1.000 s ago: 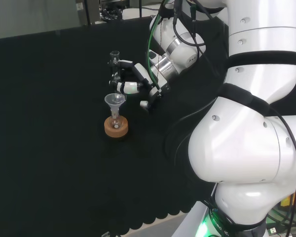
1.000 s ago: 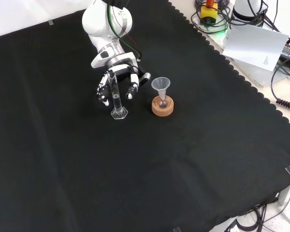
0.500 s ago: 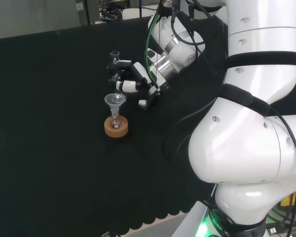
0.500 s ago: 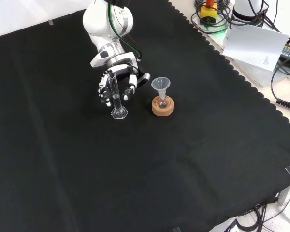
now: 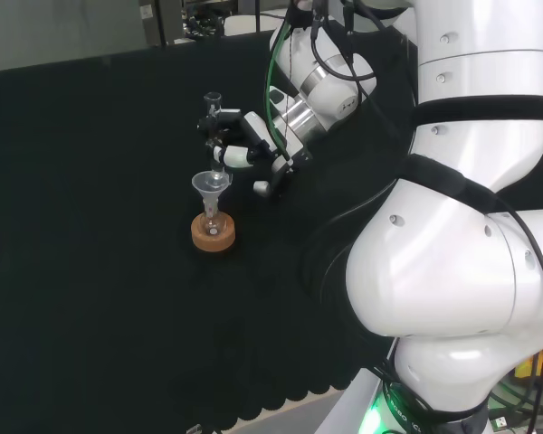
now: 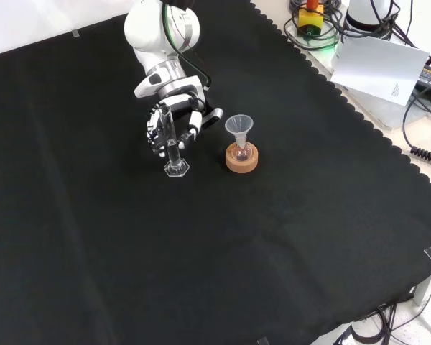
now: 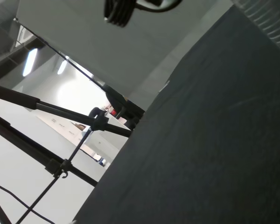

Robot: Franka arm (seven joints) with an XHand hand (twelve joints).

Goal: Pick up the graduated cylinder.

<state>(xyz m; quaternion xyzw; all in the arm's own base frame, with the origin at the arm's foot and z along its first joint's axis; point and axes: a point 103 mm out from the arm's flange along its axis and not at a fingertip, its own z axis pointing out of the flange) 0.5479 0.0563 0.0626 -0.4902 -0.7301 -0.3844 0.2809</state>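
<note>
Black-clothed table point(image 6: 287, 237). Upright graduated cylinder point(image 6: 172, 141) stands just left of the cork stand point(image 6: 242, 159) w/ funnel point(image 6: 238, 126) in front view. The hand point(image 6: 174, 119) has closed in over the last sec; fingers now curl round the tube. Grasp looks nearly set, base still down.

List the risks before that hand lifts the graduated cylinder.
1. The graduated cylinder is tall on a small base, which is on the cloth; the hand's fingers close round its upper part, so an uneven squeeze may tip it.
2. The funnel sits in a small flask on a cork ring close to the right in the front view; a sideways swing might knock it over.
</note>
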